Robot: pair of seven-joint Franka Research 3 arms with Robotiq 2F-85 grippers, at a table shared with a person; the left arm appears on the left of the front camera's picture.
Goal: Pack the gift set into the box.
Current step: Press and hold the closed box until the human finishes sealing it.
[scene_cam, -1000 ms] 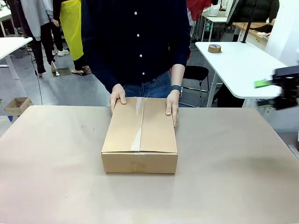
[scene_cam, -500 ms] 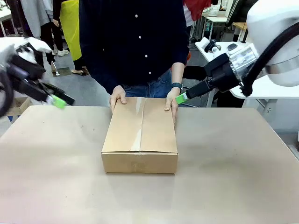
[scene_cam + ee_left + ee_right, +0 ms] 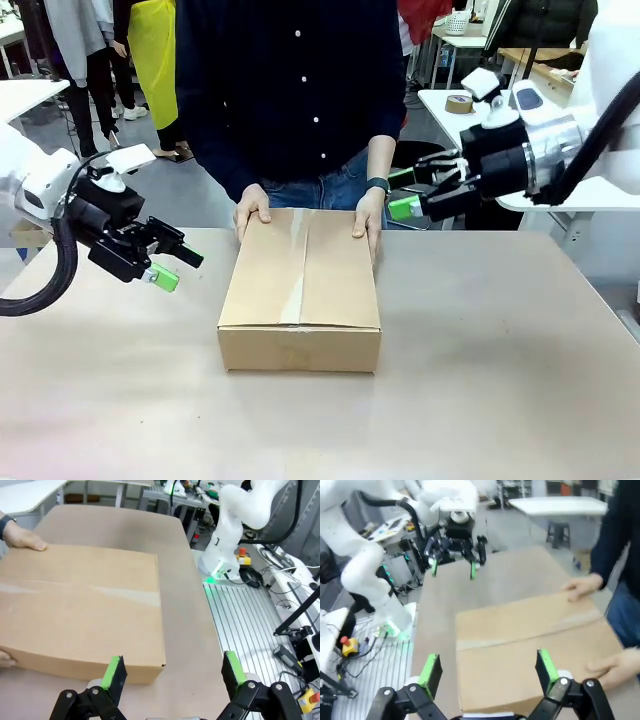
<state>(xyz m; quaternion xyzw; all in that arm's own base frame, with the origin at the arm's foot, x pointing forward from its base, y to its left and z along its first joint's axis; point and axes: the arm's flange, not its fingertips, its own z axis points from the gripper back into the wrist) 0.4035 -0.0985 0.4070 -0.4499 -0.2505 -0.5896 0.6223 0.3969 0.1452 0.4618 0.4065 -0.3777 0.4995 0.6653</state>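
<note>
The box [image 3: 300,290] lies in the middle of the table with its top flaps closed and a tape seam along the top. The person's hands [image 3: 252,208] rest on its far edge. The gift set is hidden. My left gripper [image 3: 172,268] hovers open well above the table, left of the box and apart from it. My right gripper [image 3: 404,193] is open in the air by the box's far right corner, close to the person's other hand [image 3: 368,226]. In the left wrist view the box [image 3: 80,610] lies ahead of the open gripper [image 3: 172,672]. In the right wrist view the box [image 3: 535,650] sits under the open gripper [image 3: 487,669].
The brown table [image 3: 480,380] has bare room on both sides of the box and in front of it. A white table [image 3: 520,140] with a tape roll [image 3: 460,103] stands at the back right. The person stands close against the far edge.
My left gripper has come down and right toward the box's left side. My right gripper has moved in toward the box and now shows both pads apart. Box and hands have not moved.
</note>
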